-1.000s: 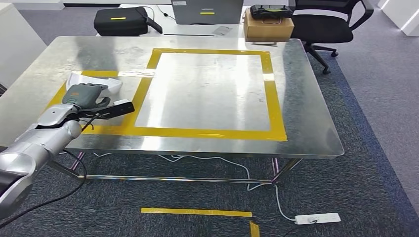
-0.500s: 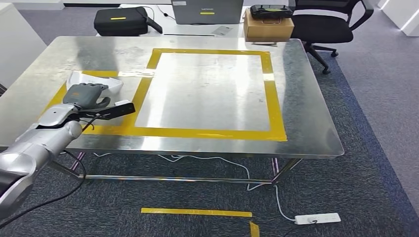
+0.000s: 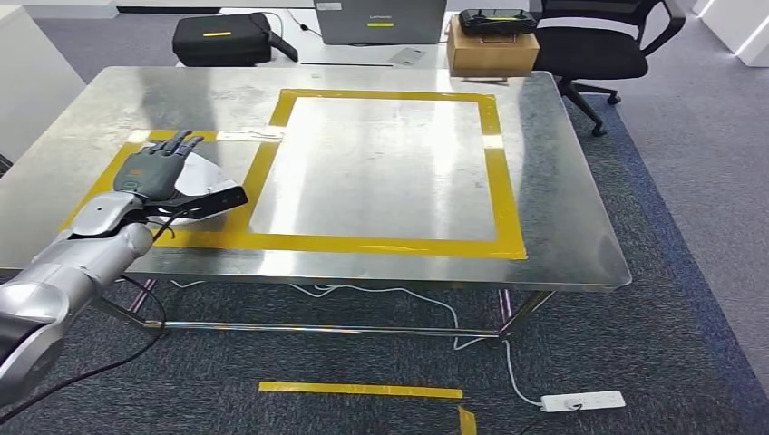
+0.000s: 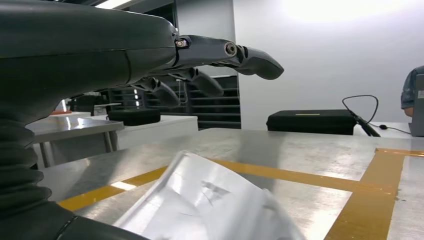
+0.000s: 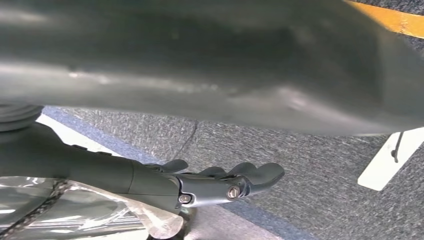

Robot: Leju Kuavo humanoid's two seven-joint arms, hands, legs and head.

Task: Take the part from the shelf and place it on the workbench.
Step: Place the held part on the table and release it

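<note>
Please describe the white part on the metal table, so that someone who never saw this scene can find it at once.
Start at the steel workbench with its yellow tape outlines. The white part lies in the smaller outline near the bench's left edge, under the spread fingers of the left hand. It is the one glossy white curved piece on the bare metal top.

Looked like an office doubling as a robot test lab. There was a steel bench [image 3: 562,227] marked off with yellow tape [image 3: 381,245], grey carpet [image 3: 671,344] with a power strip [image 3: 582,400] lying on it, a black swivel chair [image 3: 594,45], plus a laptop [image 3: 379,20], cardboard box [image 3: 492,53] and black carry case [image 3: 222,39] on a desk behind.
</note>
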